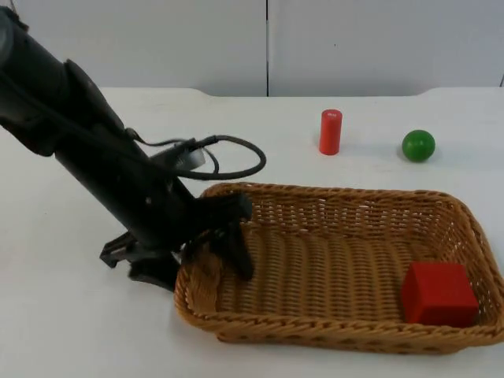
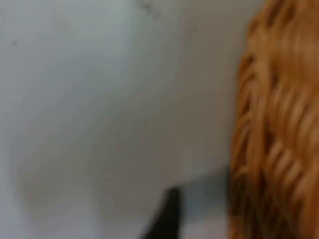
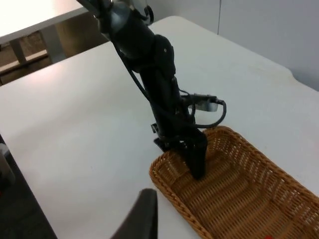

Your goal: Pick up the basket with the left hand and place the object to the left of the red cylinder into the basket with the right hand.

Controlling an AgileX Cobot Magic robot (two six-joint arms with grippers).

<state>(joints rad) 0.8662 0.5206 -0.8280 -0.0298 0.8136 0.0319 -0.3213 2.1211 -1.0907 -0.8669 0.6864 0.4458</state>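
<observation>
The wicker basket rests on the white table, with a red cube lying in its right end. My left gripper is open and straddles the basket's left rim: one finger is inside and the other outside on the table. In the left wrist view the rim of the basket stands a small gap away from the black fingertip. The red cylinder stands upright behind the basket. From well above and off to the side, the right wrist view takes in the left gripper and the basket, with one fingertip of the right gripper in the foreground.
A green ball sits to the right of the red cylinder near the back of the table. The grey partition wall closes off the far edge. Another table stands beyond the left arm.
</observation>
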